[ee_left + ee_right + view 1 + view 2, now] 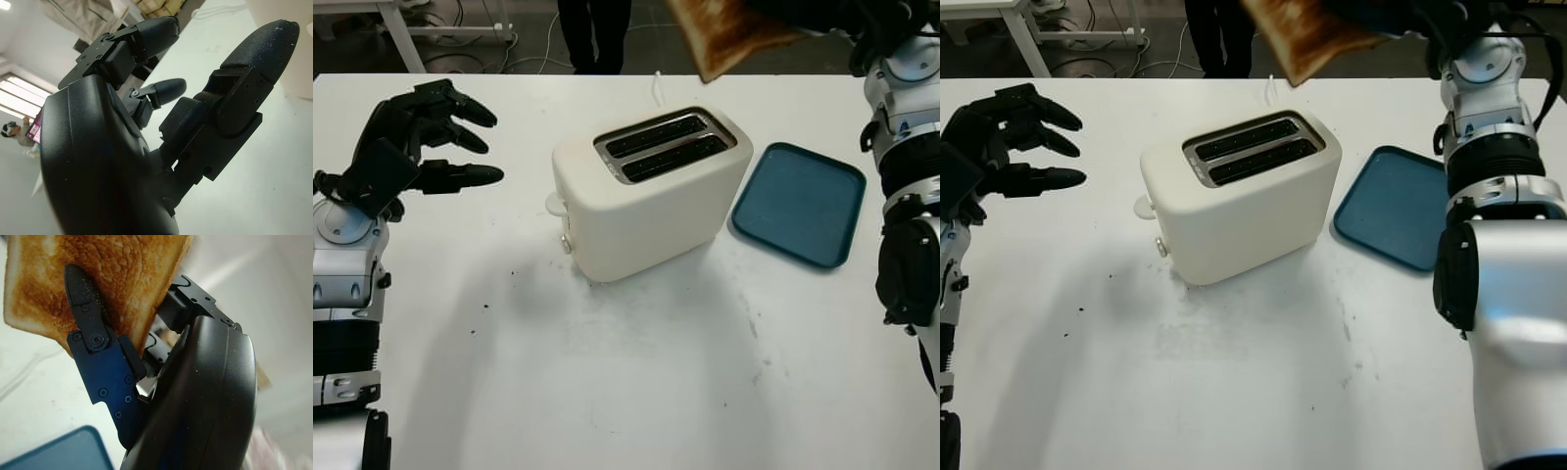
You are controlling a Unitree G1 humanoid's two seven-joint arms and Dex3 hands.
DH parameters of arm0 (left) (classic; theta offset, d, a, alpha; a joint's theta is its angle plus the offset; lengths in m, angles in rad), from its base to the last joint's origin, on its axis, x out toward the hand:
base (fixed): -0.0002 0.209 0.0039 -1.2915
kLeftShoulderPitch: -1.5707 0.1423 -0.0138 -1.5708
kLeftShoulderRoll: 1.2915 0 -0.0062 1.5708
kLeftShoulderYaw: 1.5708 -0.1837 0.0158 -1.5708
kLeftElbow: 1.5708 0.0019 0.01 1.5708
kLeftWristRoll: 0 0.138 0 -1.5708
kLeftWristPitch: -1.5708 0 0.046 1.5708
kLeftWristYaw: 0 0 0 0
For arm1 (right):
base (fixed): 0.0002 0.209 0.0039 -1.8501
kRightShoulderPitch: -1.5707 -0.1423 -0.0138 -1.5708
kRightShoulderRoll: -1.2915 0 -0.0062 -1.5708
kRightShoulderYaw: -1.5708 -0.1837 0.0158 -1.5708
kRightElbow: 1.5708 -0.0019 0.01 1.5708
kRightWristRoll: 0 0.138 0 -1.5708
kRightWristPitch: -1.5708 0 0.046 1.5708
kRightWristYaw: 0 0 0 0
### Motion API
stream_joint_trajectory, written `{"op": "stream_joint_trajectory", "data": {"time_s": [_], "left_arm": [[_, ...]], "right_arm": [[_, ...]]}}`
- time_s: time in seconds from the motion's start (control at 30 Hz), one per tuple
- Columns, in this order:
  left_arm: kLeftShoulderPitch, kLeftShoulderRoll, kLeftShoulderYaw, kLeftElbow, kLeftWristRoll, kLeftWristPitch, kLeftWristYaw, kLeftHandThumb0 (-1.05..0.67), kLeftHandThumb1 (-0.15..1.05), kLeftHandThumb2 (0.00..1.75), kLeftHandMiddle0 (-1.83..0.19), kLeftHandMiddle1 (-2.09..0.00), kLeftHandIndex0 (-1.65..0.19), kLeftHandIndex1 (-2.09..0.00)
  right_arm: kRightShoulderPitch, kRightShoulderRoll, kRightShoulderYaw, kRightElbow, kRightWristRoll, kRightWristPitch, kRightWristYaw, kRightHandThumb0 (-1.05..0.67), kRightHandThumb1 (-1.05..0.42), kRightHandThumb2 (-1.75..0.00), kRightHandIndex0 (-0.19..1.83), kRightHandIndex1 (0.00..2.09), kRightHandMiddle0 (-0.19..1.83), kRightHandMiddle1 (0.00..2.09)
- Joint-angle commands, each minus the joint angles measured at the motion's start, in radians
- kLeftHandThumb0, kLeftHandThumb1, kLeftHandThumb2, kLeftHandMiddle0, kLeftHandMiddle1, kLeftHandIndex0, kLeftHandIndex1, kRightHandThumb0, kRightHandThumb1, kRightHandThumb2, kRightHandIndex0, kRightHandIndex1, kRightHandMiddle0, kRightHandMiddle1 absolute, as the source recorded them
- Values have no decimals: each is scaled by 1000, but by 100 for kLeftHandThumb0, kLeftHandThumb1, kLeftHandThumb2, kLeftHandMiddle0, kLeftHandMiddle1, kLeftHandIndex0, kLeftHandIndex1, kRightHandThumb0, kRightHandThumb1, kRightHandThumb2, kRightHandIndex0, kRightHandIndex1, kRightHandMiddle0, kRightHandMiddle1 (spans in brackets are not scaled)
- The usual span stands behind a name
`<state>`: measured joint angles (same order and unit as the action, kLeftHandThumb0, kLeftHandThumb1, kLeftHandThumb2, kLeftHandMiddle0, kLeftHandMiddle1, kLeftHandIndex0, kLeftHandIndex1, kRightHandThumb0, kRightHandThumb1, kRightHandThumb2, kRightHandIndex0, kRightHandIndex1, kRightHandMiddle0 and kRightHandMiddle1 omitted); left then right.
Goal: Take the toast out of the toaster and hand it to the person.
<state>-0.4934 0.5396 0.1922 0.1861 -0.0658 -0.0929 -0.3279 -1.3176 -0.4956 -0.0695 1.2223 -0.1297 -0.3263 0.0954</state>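
- While the right hand (pixel 146 357) is reaching high over the table's far edge, its black fingers (pixel 83 298) are pinching one slice of toast (pixel 729 34) from both faces.
- Toast: one, browned, being held in the air above and behind the toaster (pixel 651 191), flat face toward the camera, lower corner pointing down at the slots.
- Left hand (pixel 406 147): one, open, gripping nothing, hovering near the table's left edge with fingertips aiming toward the toaster.
- Toaster: one, cream, standing mid-table (pixel 607 392), its long axis running diagonally; two slots, both showing dark.
- Tray (pixel 800 203): one, blue, lying flat just beside the toaster toward the right edge.
- Person (pixel 594 34): one, dark trouser legs standing beyond the far edge.
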Motion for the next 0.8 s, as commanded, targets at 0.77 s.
{"op": "stream_joint_trajectory", "data": {"time_s": [0.77], "left_arm": [[17,-4,3,-26,2,22,7,-105,55,0,-58,-116,-57,-106]], "right_arm": [[135,112,46,82,-101,93,-487,-29,-92,-15,91,175,72,168]]}}
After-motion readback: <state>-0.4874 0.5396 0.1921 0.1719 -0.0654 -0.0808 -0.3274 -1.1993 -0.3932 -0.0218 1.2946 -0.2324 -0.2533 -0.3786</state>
